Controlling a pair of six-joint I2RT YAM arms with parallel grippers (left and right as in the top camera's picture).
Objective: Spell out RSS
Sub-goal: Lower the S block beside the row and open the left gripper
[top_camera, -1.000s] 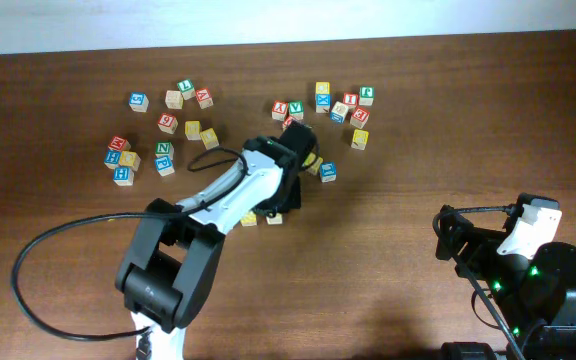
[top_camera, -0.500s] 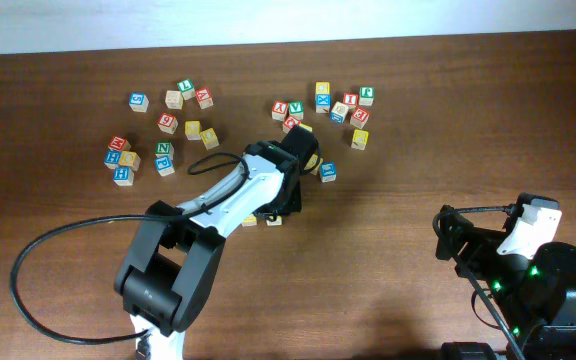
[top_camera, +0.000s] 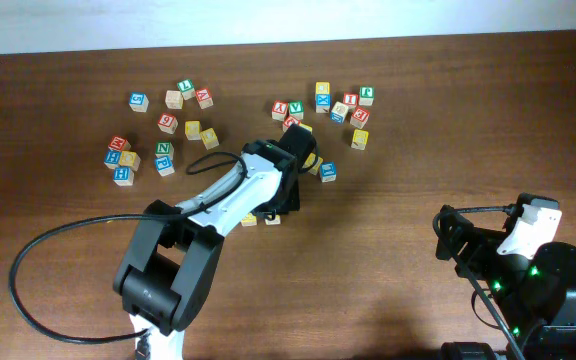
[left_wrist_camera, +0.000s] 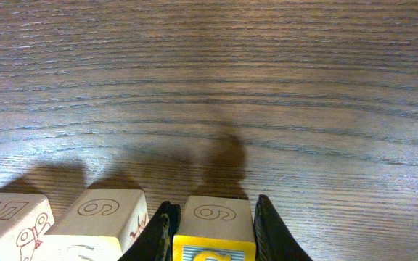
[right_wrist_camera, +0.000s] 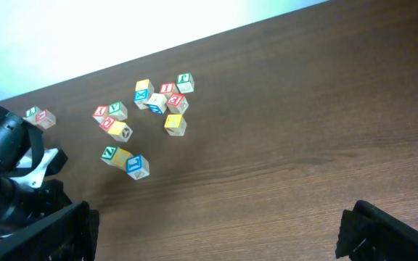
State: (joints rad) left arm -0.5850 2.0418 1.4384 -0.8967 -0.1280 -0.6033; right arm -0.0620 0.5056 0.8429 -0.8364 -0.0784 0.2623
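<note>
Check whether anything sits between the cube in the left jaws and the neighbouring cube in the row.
Only one of the left gripper's own jaws: it stands in the gap between the held cube and the neighbouring cube. Nothing else shows there.

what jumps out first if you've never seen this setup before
The left arm stretches across the middle of the wooden table, the left gripper closed on a yellow-faced cube in line with two other cubes beside it. Behind, colourful alphabet cubes lie scattered in two loose clusters along the far side, while the right gripper stands wide open at the near right corner.
</note>
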